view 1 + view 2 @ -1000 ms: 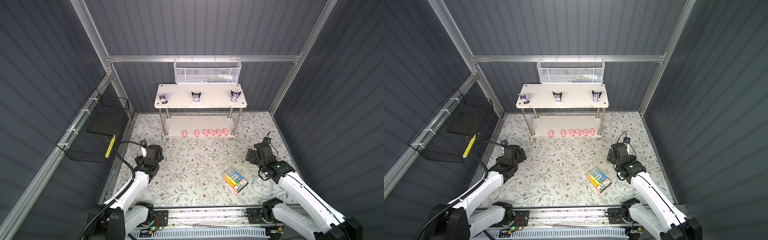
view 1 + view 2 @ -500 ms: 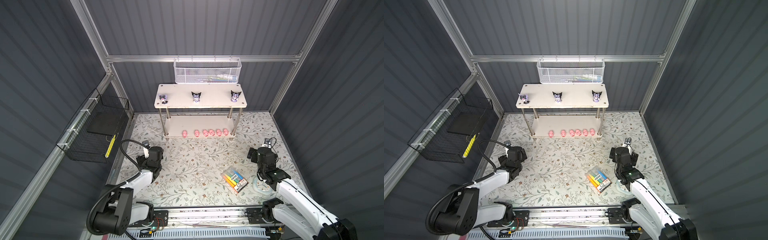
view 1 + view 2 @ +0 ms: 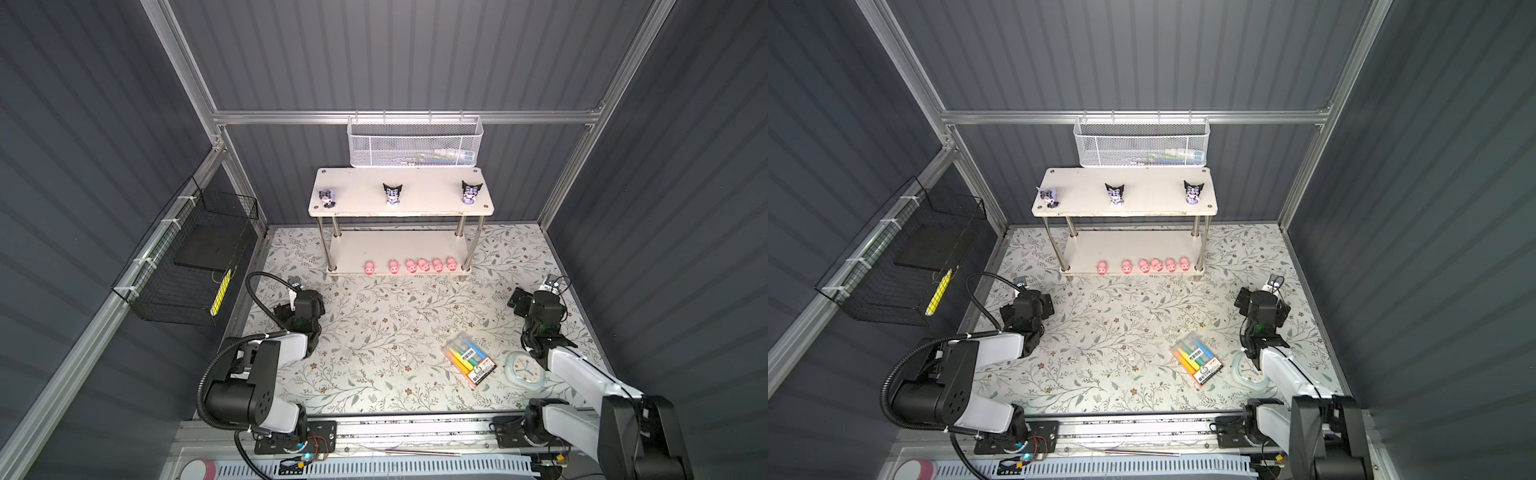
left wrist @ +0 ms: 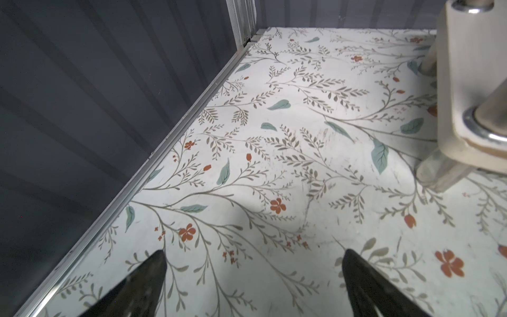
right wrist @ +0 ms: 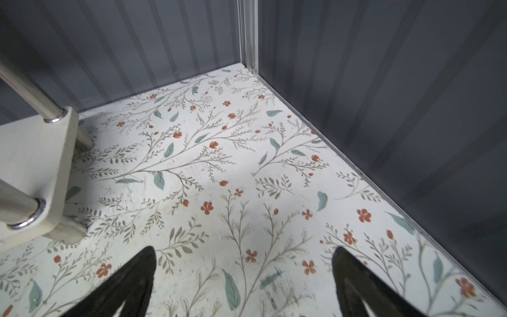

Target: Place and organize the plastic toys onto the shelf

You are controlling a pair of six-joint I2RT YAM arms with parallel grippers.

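Above the flowered mat (image 3: pixel 374 332), the left gripper (image 4: pixel 253 254) has its two black fingers spread wide with only bare mat between them, gripping nothing. The right gripper (image 5: pixel 244 248) is likewise spread wide and empty. Each hangs in front of the shelf (image 3: pixel 428 199), one off its left end and one off its right, well apart from any toy. On the upper board stand three black-eared figurines (image 3: pixel 392 194), spaced well apart. Along the front edge of the lower board runs a row of six pink pigs (image 3: pixel 409 266), with the four on the right bunched close. A pack of markers (image 3: pixel 469 359) lies near the right arm; its label carries print, but it looks too small for me to read. Just beside it lies a pale-blue clock (image 3: pixel 524 370), partly under that arm. The wrist views catch only a corner of the lower board with its shiny posts, while both top views show the toys themselves.
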